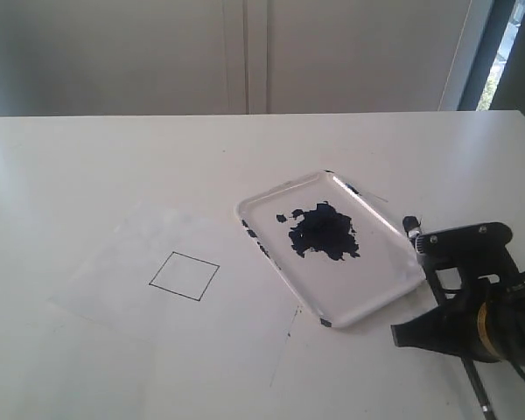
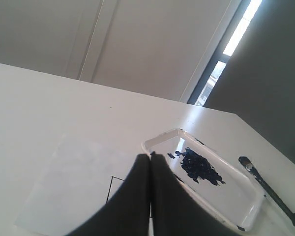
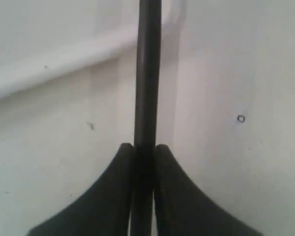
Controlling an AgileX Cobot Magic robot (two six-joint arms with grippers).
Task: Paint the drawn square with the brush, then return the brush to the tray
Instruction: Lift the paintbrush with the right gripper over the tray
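The drawn square (image 1: 184, 276) is a blank thin black outline on a white sheet (image 1: 131, 280), left of the tray (image 1: 264, 203). A dark blue-black paint blotch (image 1: 324, 232) fills the tray's middle. Just off the tray's right edge lies the brush (image 1: 474, 385), low over the table, with its ferrule and dark tip (image 1: 410, 226) at the far end. My right gripper (image 1: 440, 293) is shut on the black handle (image 3: 148, 73), which runs on beyond my fingers (image 3: 115, 162) toward the tray rim (image 3: 64, 59). My left gripper (image 2: 151, 156) is shut and empty, held high, with the sheet and the tray (image 2: 160, 140) in view beyond its fingers. The brush (image 2: 258, 174) also shows there.
The white table (image 1: 87, 175) stretches around the sheet and tray, ending at a pale wall behind. A window strip (image 1: 499, 52) is at the back right. The left arm is outside the exterior view.
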